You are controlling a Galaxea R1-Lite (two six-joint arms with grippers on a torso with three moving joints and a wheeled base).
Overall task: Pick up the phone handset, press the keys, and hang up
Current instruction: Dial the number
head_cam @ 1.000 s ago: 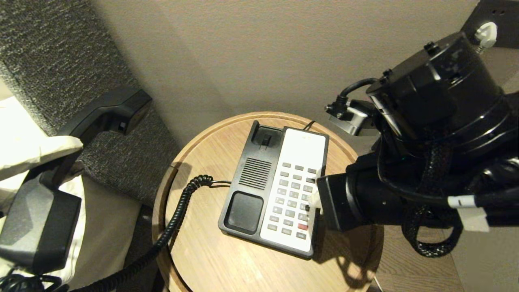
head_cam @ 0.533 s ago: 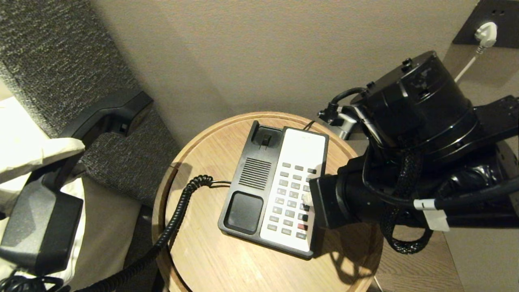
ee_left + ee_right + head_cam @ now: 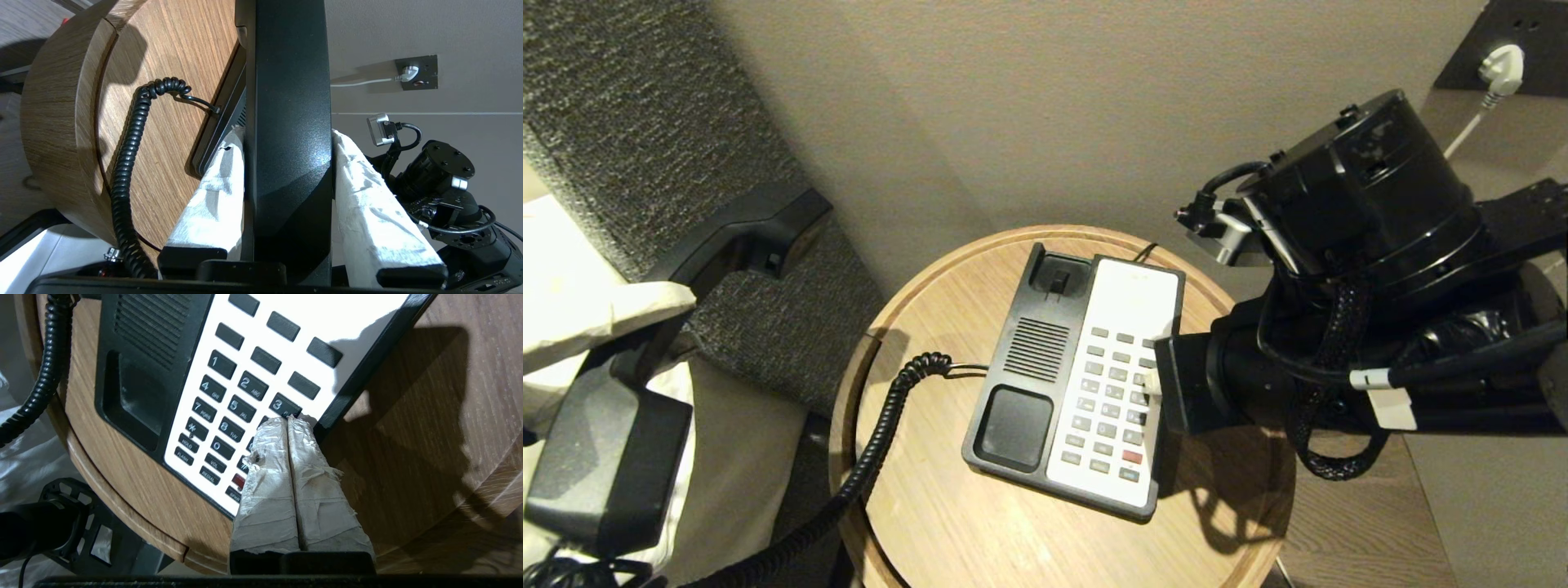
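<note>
The black phone handset (image 3: 743, 233) hangs in the air left of the table, its middle clamped in my left gripper (image 3: 674, 306). In the left wrist view the handset (image 3: 290, 102) fills the space between the white-wrapped fingers (image 3: 216, 192) of the left gripper (image 3: 288, 136). Its coiled cord (image 3: 882, 433) runs down to the black-and-white phone base (image 3: 1021, 359) on the round wooden table (image 3: 947, 523). My right gripper (image 3: 288, 420) is shut and empty, with its wrapped tips on the right column of the keys (image 3: 241, 400), just below the 3 key. Its tip (image 3: 1152, 382) shows at the keypad's right edge.
A grey textured upholstered panel (image 3: 645, 98) stands behind the handset, with white bedding (image 3: 556, 245) at the far left. A wall socket with a white plug (image 3: 1503, 65) is at the upper right. The bulky right arm (image 3: 1372, 245) overhangs the table's right side.
The right gripper's tips have crept a little up the keypad's right column, and the arm above it has shifted. The left gripper and handset have stayed put.
</note>
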